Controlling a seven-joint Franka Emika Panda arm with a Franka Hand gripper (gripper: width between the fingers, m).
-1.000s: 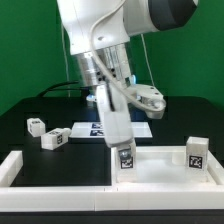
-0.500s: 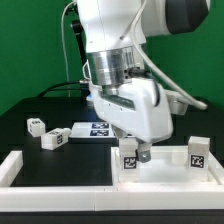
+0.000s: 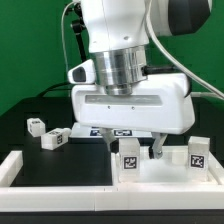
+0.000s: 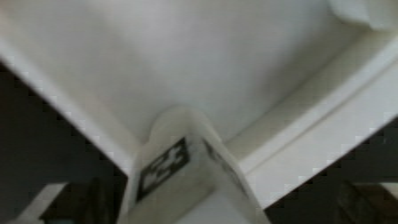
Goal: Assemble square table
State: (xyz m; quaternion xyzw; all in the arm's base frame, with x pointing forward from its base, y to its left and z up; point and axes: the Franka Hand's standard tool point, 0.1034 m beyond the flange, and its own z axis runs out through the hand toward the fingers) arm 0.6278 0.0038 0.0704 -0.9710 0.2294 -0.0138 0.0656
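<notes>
The square table top lies at the front, a white slab with its rimmed underside up. One white tagged leg stands upright on it, and a second leg stands near its corner at the exterior view's right. My gripper hangs just above the first leg. Its fingers stand apart on either side of the leg, with gaps showing. In the wrist view that leg fills the middle, tag visible, over the white slab. Two more legs lie on the black table at the exterior view's left.
The marker board lies flat behind the gripper. Low white rails run along the front and the left side of the work area. Cables hang behind the arm against the green backdrop.
The hand has turned about its vertical axis, from side-on to broadside toward the camera. The standing leg has stayed in place with its tag still facing forward.
</notes>
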